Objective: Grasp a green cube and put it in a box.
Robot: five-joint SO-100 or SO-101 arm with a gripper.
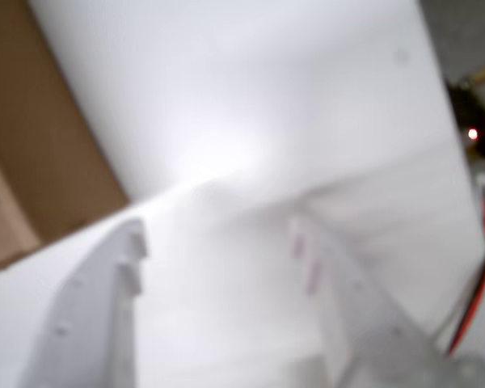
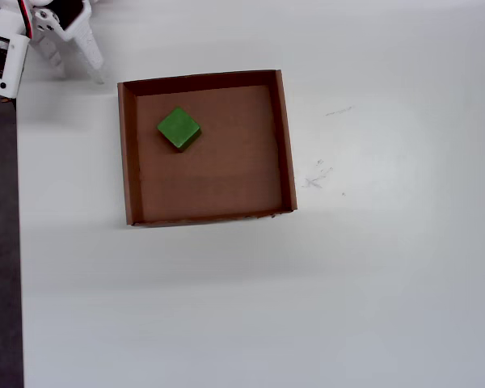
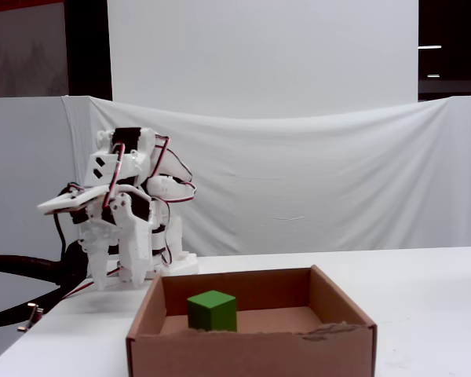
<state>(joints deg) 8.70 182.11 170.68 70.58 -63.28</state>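
The green cube (image 2: 179,128) lies inside the box (image 2: 126,153), on its brown floor near the upper-left corner in the overhead view. From the fixed view the cube (image 3: 212,310) shows behind the box's front wall (image 3: 251,353). My gripper (image 2: 77,69) hangs beyond the box's upper-left corner, apart from the box, folded in by the arm's base (image 3: 114,275). The blurred wrist view shows the gripper (image 1: 218,234) open, its two white jaws well apart with only white table between them. A brown surface (image 1: 32,153), perhaps the box, fills that view's left edge.
The table's left edge (image 2: 18,242) borders dark floor in the overhead view. Faint scuff marks (image 2: 315,174) lie right of the box. A white cloth backdrop (image 3: 314,181) hangs behind the table. Black cable (image 3: 20,267) trails left of the arm.
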